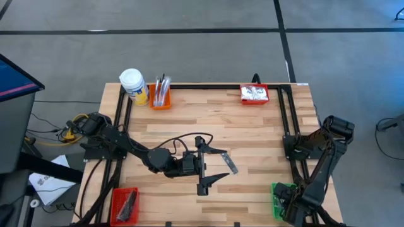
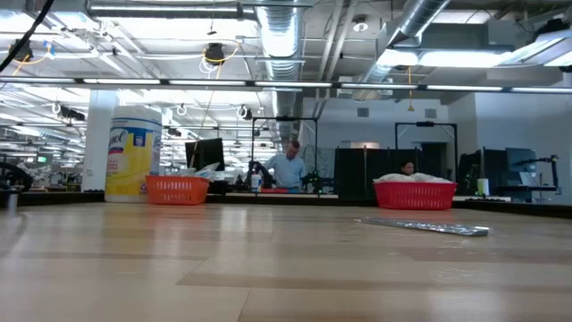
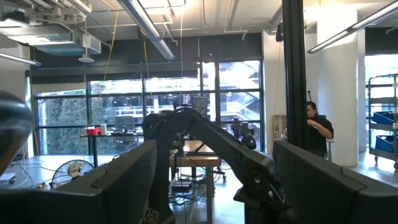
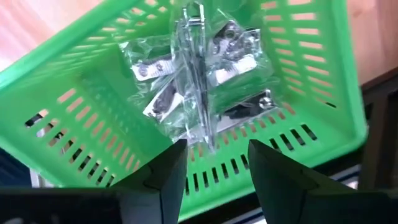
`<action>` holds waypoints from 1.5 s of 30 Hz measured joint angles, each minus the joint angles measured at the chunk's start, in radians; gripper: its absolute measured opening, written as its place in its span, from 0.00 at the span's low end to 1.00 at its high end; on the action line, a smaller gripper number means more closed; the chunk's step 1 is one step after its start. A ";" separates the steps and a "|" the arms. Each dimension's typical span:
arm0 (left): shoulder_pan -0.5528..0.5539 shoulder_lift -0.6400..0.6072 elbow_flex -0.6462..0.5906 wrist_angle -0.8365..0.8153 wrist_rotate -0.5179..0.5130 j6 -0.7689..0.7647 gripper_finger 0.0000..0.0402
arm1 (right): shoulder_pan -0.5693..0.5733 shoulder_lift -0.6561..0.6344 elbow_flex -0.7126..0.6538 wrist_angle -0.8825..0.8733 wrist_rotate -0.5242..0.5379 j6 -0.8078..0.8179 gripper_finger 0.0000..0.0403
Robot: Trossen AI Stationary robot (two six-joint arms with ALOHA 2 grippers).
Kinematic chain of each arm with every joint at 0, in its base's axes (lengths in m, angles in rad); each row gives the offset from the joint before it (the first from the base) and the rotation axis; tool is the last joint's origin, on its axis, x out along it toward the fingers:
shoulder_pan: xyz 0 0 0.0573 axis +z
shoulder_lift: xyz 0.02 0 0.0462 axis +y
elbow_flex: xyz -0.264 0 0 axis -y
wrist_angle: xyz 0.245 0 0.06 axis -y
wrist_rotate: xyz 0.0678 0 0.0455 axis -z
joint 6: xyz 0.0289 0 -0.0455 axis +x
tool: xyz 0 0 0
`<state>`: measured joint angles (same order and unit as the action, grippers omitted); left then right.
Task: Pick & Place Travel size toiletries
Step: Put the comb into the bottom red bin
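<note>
Above the green bin at the table's near right corner, the right gripper hangs with fingers parted, holding nothing. Silvery sachets lie heaped inside. Mid-table, a dark grey flat bar lies diagonally well below the left gripper's spread fingers.

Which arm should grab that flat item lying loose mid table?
Left. The left gripper hovers open well above the flat item, while the right gripper is over the green bin at the table's corner.
</note>
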<state>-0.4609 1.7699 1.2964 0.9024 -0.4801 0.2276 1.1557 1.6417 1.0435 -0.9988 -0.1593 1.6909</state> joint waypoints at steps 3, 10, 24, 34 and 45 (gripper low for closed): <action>0.000 0.000 0.000 0.000 0.000 0.000 0.78 | 0.000 0.000 0.019 -0.025 0.000 -0.011 0.40; 0.000 0.000 0.000 0.000 0.000 0.000 0.78 | 0.000 0.000 0.060 -0.085 0.001 -0.026 0.41; 0.000 0.000 0.000 0.000 0.000 0.000 0.78 | -0.021 0.000 0.197 -0.327 0.023 -0.060 0.42; 0.000 0.000 0.000 -0.002 0.000 0.000 0.78 | -0.080 0.000 0.327 -0.461 0.117 -0.163 0.41; -0.026 0.000 0.000 -0.005 0.000 0.000 0.78 | -0.142 0.000 0.448 -0.534 0.310 -0.317 0.40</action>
<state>-0.4867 1.7699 1.2964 0.8974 -0.4805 0.2272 1.0133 1.6417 1.4920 -1.5331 0.1504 1.3741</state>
